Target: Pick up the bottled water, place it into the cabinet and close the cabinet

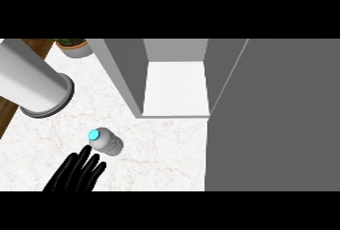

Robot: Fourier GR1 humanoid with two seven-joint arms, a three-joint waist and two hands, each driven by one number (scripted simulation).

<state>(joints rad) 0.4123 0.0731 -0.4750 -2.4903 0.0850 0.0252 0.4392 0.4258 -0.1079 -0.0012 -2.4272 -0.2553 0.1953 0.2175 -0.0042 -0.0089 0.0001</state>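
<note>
Marble counter (166,148) — small grey, cyan-capped bottled water (106,141) beside spread left hand (78,173).

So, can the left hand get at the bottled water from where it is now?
Probably yes. The left hand is open, its fingertips just short of the bottled water, which stands on the bare counter with nothing between them.

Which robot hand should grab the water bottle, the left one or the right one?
The left, I think. The left robot hand is open with its fingertips right beside the bottled water on the counter. The right robot hand isn't in view at all. The cabinet already stands open.
</note>
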